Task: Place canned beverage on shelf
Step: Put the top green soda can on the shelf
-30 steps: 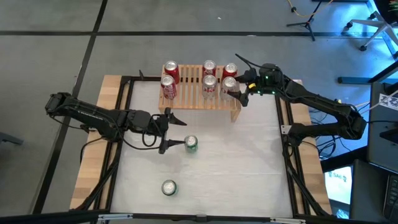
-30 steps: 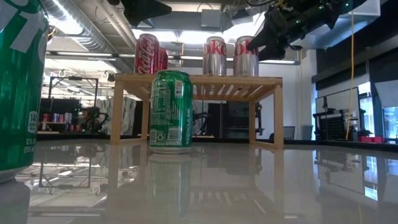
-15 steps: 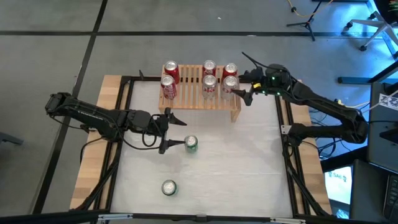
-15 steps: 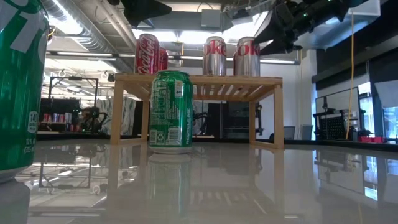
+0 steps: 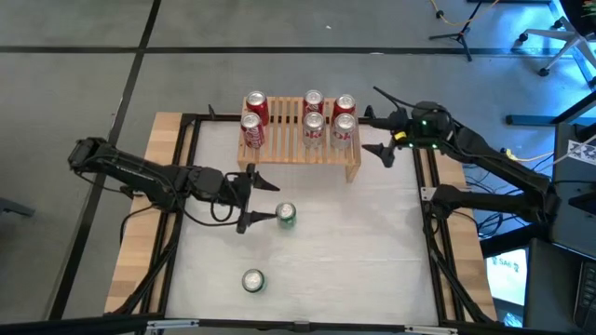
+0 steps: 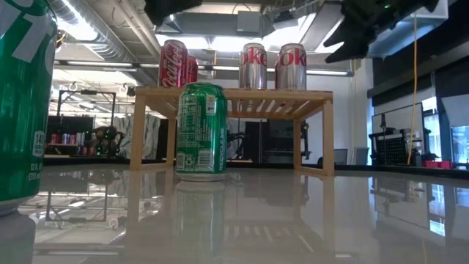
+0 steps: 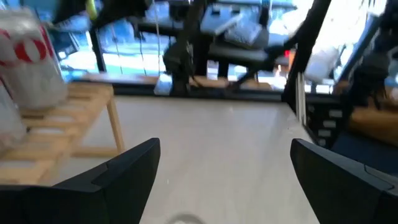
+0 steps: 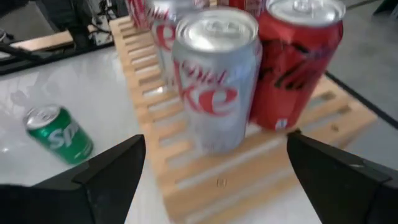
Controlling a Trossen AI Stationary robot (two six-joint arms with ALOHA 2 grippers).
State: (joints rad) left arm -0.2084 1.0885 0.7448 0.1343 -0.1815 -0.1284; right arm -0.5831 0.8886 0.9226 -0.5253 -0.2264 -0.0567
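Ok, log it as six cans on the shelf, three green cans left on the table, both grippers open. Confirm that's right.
Not quite: the high view shows two green cans on the table, not three. Six cans do stand on the shelf, and the left gripper and right gripper are both open.

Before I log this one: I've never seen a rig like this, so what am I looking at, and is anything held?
Two dark robot arms work at a white table. One picture looks down from overhead, one sits at table height, two ride on the wrists. A wooden shelf carries six cola cans. Two green cans, and, stand on the table. The left gripper, fingers open, hovers at the nearer green can; the right gripper is open beside the shelf's end. Nothing is held.
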